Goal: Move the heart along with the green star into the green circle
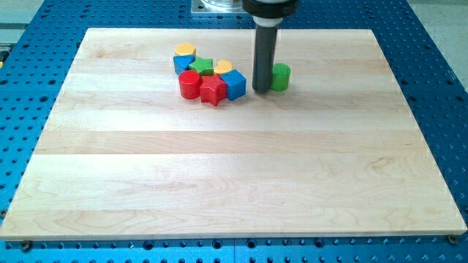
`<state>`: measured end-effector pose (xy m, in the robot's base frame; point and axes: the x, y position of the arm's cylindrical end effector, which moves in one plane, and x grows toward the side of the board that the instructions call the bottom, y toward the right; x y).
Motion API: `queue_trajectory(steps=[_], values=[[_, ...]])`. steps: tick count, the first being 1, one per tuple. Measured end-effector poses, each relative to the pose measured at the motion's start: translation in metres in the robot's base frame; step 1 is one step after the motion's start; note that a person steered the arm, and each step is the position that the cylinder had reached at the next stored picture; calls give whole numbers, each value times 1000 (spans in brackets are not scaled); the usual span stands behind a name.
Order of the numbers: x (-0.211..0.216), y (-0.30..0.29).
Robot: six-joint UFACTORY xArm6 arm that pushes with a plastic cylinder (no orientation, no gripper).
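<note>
Nearest the view's bottom, the pale wooden counter [234, 183] lies bare across its whole lower half, sitting on a blue perforated base [29, 88] that shows around every edge.

Further up, toward the view's top and a little left of centre, a tight cluster of blocks sits together. At its near edge are the red cylinder [189, 84] on the view's left and the red star [213, 90] touching it on the right. Just right of the red star is a blue cube [235, 85], pressed against it. Behind those, the green star [204, 67] sits in the middle of the cluster, and the yellow heart [223, 67] lies just to its right, at the blue cube's far edge. At the cluster's far left a yellow block [185, 50], shape hard to tell, lies against a second blue block [180, 63].

My tip [261, 90] touches the counter just right of the blue cube, with a thin gap between them. The green circle [280, 76], a short green cylinder, stands directly on the tip's right, so close that I cannot tell whether they touch. The tip thus stands between the cluster and the green circle. No pincer is fitted, so it has no open or closed state to tell.

The dark rod rises to the arm's black housing [270, 7] at the view's top edge.
</note>
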<state>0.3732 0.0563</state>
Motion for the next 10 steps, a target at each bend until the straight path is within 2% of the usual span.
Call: queue_trajectory(steps=[1, 2, 5, 6, 7, 8, 10], values=[[25, -22], [11, -51], [-90, -53], [-119, -25], [-155, -36], [-152, -87], [-66, -106]])
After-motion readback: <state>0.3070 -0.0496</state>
